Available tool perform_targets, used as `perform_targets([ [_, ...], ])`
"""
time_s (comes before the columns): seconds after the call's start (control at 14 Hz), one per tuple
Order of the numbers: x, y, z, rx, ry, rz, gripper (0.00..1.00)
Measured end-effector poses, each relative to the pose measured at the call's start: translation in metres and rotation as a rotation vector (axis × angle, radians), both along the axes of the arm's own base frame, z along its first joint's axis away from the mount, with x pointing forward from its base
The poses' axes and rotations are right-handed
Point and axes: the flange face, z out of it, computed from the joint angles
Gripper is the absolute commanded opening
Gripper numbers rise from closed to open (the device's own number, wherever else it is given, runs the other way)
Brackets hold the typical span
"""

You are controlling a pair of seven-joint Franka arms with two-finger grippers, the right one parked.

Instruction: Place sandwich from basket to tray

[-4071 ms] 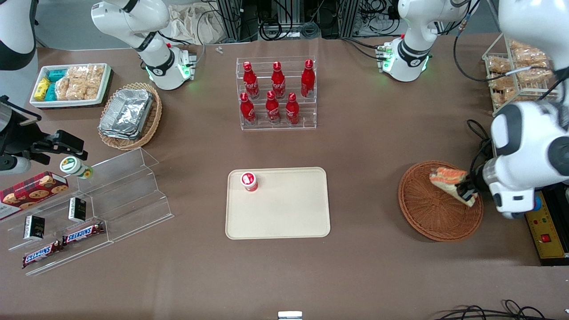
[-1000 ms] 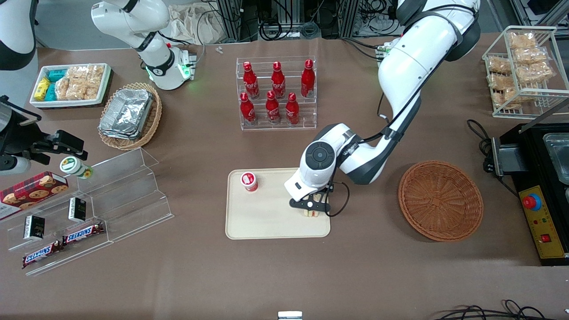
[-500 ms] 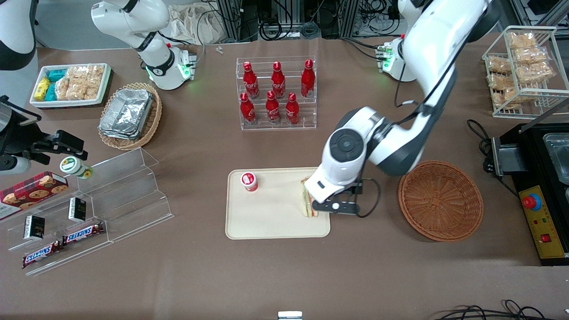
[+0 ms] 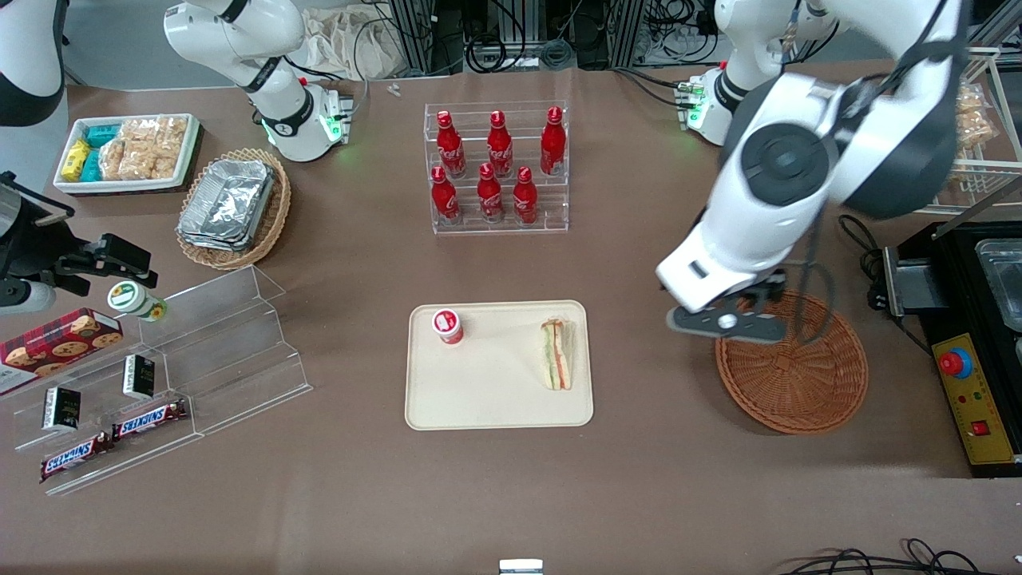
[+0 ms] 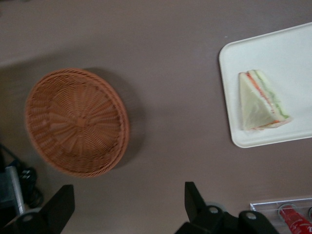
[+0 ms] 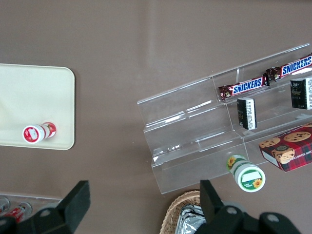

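Now that the gripper point(image 4: 722, 321) has lifted away above the empty basket point(image 4: 790, 361), jaws spread, the sandwich point(image 4: 556, 363) lies released near the tray's point(image 4: 495, 403) basket-side edge: placement looks done.

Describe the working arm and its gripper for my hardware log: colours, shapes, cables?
The left arm has glossy white rounded shells with dark grey joint bands and a round dark grey cap. A black cable loops beside its wrist. Its gripper, above the basket rim, has a flat dark bar body and black fingers, spread apart.

Reddish-brown woven basket point(image 4: 790, 375), cream-beige tray point(image 4: 479, 399), pale sandwich point(image 4: 556, 364) with orange-green layers, black tool point(image 5: 126, 212).
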Motion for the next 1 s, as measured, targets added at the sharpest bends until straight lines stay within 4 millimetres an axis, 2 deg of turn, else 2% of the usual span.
perform_targets([
  [0.14, -0.005, 0.031, 0.023, 0.016, 0.007, 0.055, 1.0],
  [0.5, -0.002, 0.117, 0.06, -0.012, -0.01, 0.206, 1.0],
  [1.0, 0.005, 0.18, 0.064, -0.023, -0.003, 0.275, 1.0],
])
